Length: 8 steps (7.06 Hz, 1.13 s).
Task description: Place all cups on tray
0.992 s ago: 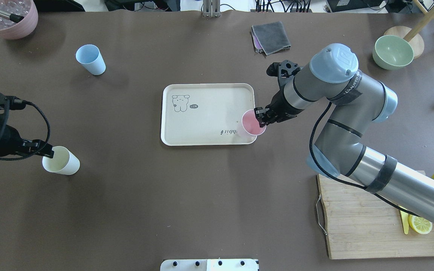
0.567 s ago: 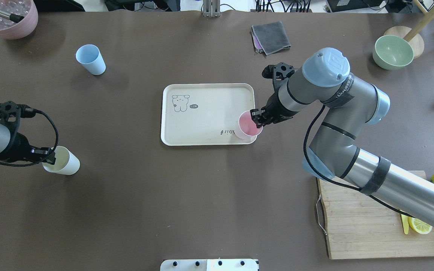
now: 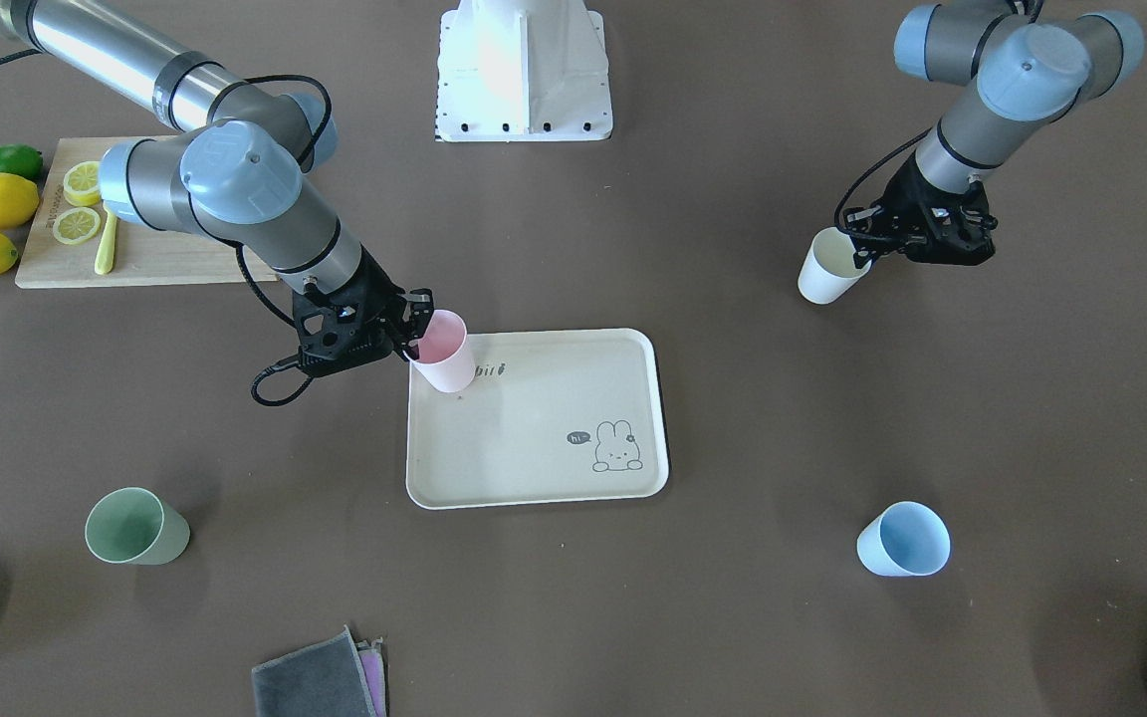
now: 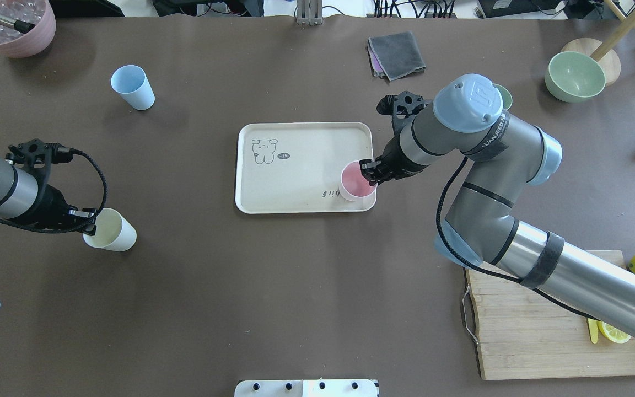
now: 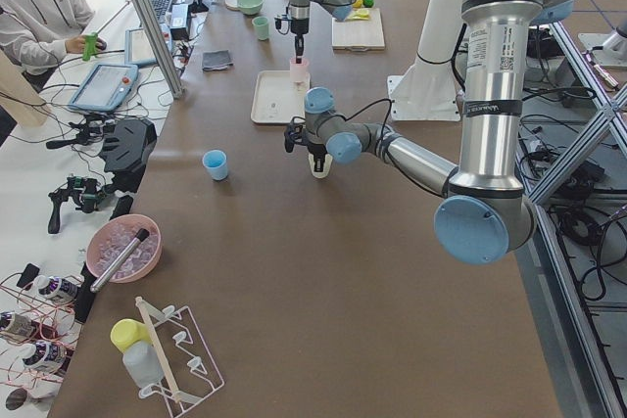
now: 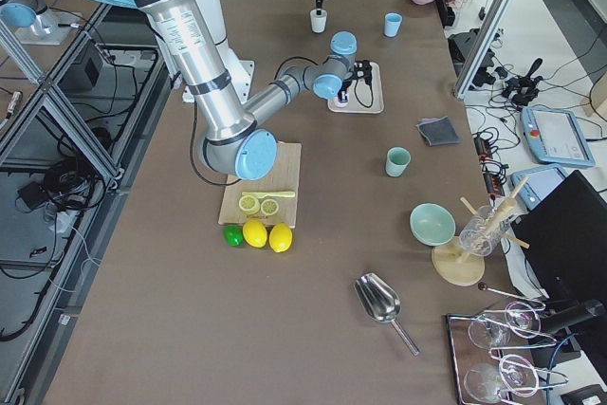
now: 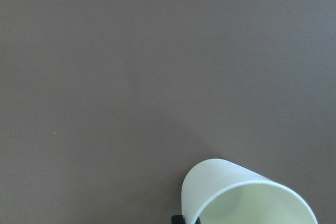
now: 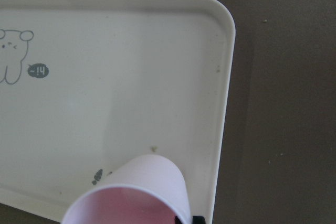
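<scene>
right end effector [image 4: 371, 170] pinches the pink cup [image 4: 356, 184] by its rim near the tray [image 4: 295, 165] edge; released nearly upright, as it seems, i'd expect it to stand.

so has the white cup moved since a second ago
yes, the cream-white cup, held in the left gripper, has moved toward the tray in the overhead view

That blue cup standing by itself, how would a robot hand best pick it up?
Probably by the rim, coming straight down from above: the light blue cup stands upright, mouth open, with nothing close beside it. One finger can slip inside and one outside, pinching the thin wall, as the right gripper does with the pink cup.
</scene>
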Motion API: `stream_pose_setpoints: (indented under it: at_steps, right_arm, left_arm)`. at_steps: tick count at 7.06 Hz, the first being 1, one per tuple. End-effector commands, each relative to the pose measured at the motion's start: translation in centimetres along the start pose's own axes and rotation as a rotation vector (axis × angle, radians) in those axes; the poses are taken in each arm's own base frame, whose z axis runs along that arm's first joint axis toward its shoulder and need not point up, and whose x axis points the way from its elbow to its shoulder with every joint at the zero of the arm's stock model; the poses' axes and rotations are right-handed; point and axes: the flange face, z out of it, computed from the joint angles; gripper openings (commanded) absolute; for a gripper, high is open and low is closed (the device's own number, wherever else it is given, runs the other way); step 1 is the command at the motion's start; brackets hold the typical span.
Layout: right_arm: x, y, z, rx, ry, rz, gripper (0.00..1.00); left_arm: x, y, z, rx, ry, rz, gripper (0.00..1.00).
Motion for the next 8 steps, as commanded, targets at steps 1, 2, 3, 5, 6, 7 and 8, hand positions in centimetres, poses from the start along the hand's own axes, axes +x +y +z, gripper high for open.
stream_pose_setpoints:
  at_steps: [1, 2, 3, 5, 6, 7, 8]
  right_arm:
    - [-1.0, -1.5, -2.4, 0.027, 0.004, 0.045, 1.0]
    - [0.8, -3.1, -4.7, 0.035, 0.014, 0.062, 1.0]
    - [4.2, -4.2, -6.8, 0.02, 0.012, 0.057, 1.0]
    - [12.0, -5.8, -9.2, 0.025, 0.055, 0.007, 1.0]
    - [15.8, -6.1, -10.0, 0.022, 0.081, 0.011, 0.99]
    - [19.6, -6.6, -10.9, 0.023, 0.108, 0.012, 0.99]
    - [23.1, -7.6, -10.8, 0.009, 0.131, 0.021, 0.98]
  left_arm:
    - [9.6, -4.6, -1.7, 0.006, 0.011, -0.053, 0.0]
    - [13.9, -7.5, -0.9, 0.005, 0.011, -0.107, 0.0]
    - [17.2, -9.2, -0.6, 0.007, 0.025, -0.129, 0.0]
    - [22.3, -12.1, -0.2, 0.009, 0.038, -0.18, 0.0]
    - [25.2, -12.6, 1.2, 0.024, 0.023, -0.196, 0.0]
    - [26.6, -12.2, 1.9, 0.027, 0.02, -0.209, 0.0]
    - [28.2, -12.8, 2.9, 0.016, 0.01, -0.213, 0.0]
